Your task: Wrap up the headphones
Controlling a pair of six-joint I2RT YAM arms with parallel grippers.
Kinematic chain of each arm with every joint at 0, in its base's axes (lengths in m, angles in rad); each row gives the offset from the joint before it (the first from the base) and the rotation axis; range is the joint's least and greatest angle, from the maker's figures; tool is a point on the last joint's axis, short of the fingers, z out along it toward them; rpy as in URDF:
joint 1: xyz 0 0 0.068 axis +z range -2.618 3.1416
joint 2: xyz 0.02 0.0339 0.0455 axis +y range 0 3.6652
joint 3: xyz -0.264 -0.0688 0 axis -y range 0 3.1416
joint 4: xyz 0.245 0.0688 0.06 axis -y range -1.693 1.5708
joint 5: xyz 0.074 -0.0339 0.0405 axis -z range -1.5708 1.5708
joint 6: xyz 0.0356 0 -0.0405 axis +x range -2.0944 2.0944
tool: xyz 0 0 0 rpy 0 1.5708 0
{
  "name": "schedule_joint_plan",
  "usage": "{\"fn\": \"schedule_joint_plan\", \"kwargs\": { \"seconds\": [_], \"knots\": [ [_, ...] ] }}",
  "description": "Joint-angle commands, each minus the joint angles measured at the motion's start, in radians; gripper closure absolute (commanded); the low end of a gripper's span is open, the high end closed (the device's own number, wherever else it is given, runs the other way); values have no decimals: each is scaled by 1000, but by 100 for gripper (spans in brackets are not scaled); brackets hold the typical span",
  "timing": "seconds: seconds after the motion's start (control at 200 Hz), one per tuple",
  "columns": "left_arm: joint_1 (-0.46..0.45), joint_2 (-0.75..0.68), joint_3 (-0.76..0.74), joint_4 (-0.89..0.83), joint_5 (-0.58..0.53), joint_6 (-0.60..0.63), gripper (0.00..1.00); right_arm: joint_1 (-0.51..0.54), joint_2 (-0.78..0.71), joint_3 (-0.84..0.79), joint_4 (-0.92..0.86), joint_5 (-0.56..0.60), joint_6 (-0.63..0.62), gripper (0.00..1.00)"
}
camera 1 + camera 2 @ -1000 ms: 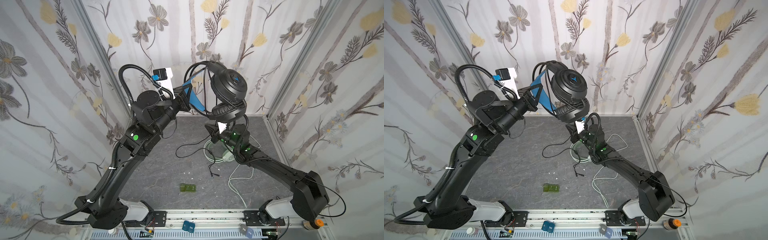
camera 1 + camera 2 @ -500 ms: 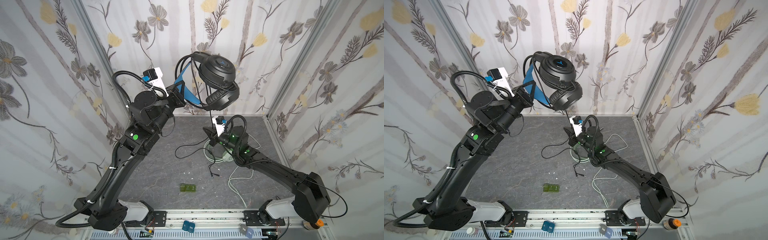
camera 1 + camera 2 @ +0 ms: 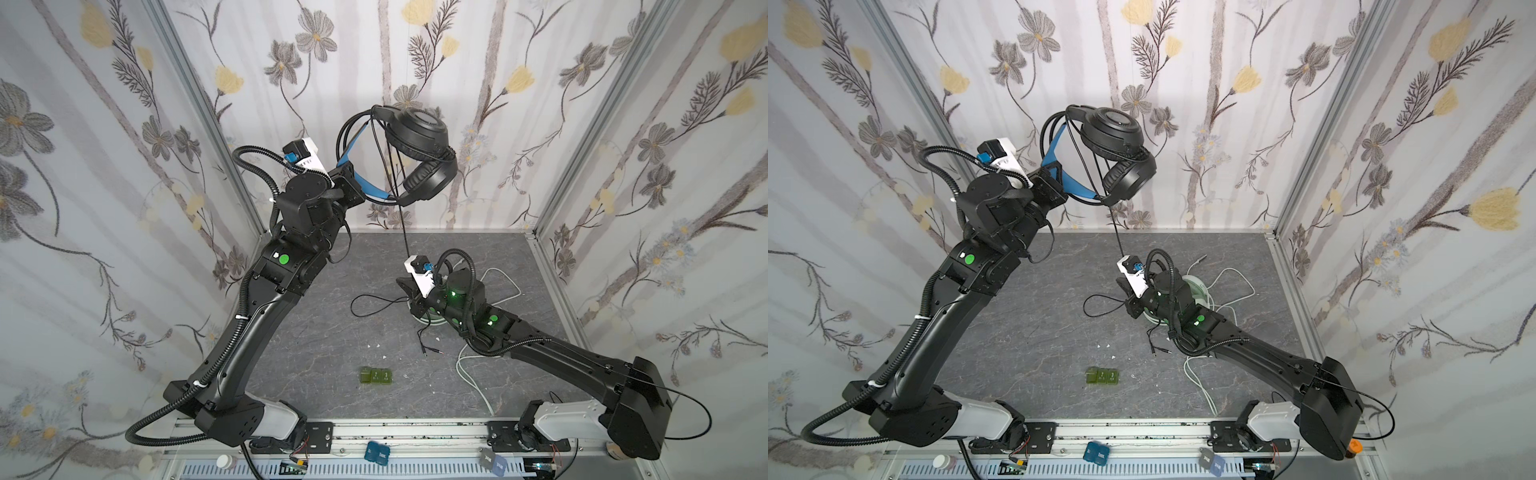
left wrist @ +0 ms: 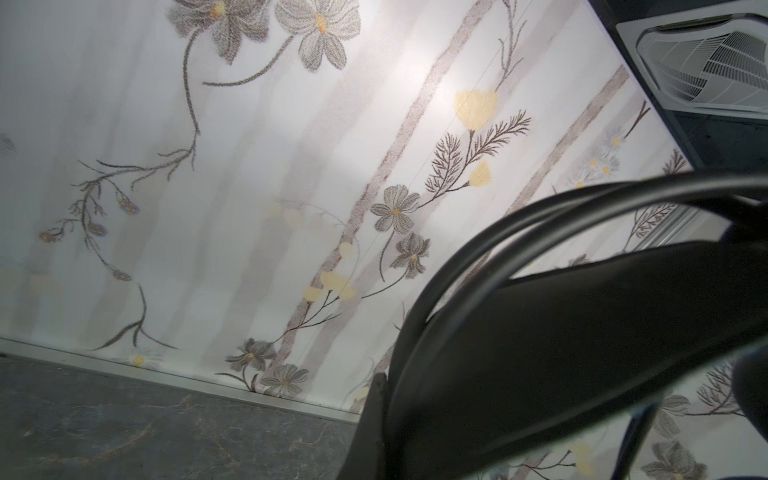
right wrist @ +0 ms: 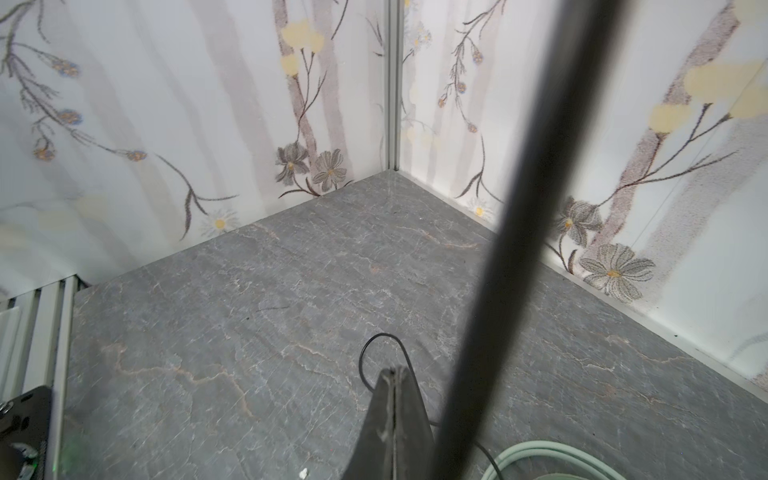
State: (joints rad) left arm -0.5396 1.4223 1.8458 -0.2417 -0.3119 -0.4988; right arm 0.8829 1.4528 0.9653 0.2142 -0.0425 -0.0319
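Left jaws: clenched on the blue band (image 3: 372, 190) inside the black headphones (image 3: 417, 129), which I hold high up by the far wall, about the middle.
Black headphones: both ear cups hang to the right of my left jaws, well above the worktop (image 3: 307, 353).
Black cable (image 3: 405, 228): it drops straight from the cups to just beside my right wrist, then loops on the worktop left of my right jaws.
Right jaws: pressed together, well above the worktop, right of middle. A thin loop of the black cable shows just past the tips. I cannot tell whether it is pinched.
Mint headphones (image 3: 1197, 286): on the worktop, partly under my right arm.
Pale cable (image 3: 473, 390): it trails from there toward the near edge.
Green block (image 3: 376, 375): near middle, apart from both cables.
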Motion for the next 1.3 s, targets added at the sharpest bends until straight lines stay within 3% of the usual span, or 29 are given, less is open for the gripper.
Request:
{"fn": "schedule_joint_plan", "kwargs": {
  "seconds": [0.0, 0.195, 0.42, 0.55, 0.814, 1.009, 1.294],
  "knots": [
    [19, 3, 5, 78, -61, 1, 100, 28, -19, -8, -89, 46, -36, 100],
    [20, 17, -46, 71, -112, 30, 100, 83, -33, 33, -179, 92, -84, 100],
    [17, 55, -121, 59, -245, 181, 100, 130, -53, 113, -288, 140, -150, 100],
    [8, 79, -173, 80, -312, 322, 100, 136, -66, 151, -340, 166, -184, 100],
    [-73, 94, -309, 202, -456, 743, 100, 129, -64, 234, -425, 259, -248, 100],
    [-146, 30, -454, 273, -462, 1093, 100, 124, -52, 273, -498, 337, -333, 100],
    [-178, -121, -528, 31, -379, 1224, 100, 115, -41, 286, -526, 455, -429, 100]
  ]
}}
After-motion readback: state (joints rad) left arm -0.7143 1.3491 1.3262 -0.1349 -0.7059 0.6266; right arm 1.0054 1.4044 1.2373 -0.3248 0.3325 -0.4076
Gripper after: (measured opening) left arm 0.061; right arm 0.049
